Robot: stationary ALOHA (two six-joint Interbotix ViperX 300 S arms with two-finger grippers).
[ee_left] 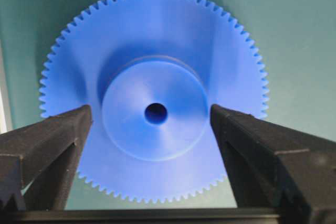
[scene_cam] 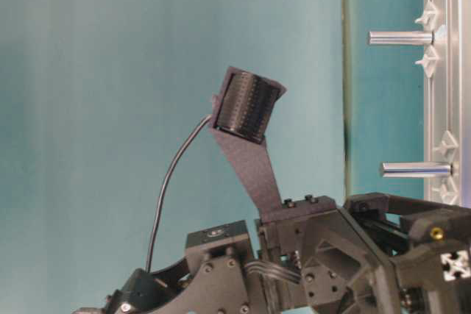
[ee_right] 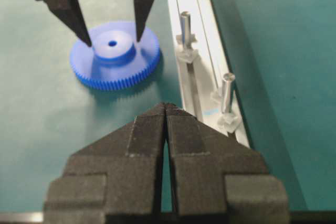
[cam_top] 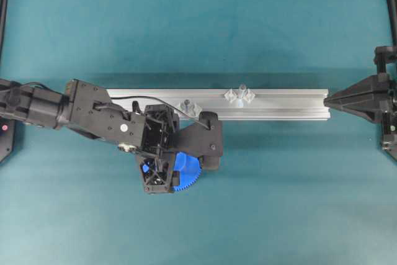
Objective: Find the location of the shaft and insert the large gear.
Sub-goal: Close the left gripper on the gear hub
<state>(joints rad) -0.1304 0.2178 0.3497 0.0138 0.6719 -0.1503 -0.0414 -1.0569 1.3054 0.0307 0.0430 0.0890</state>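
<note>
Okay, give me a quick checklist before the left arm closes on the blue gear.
1. Left end effector open: ok.
2. Fingers straddle the hub of the large gear, one each side: ok.
3. Gear lies flat on the table, off the rail: ok.
4. Fingers already touching the hub: cannot tell.
5. Shaft upright on the rail, unobstructed: ok.
6. Right end effector shut, away from the gear: ok.

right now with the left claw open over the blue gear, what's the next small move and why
Probably lower a touch and close the left claw on the raised hub of the large gear. Its fingers stand open on either side of the hub, apart from it, and the gear lies flat on the mat beside the silver rail, so it is not yet gripped for the shaft.
</note>
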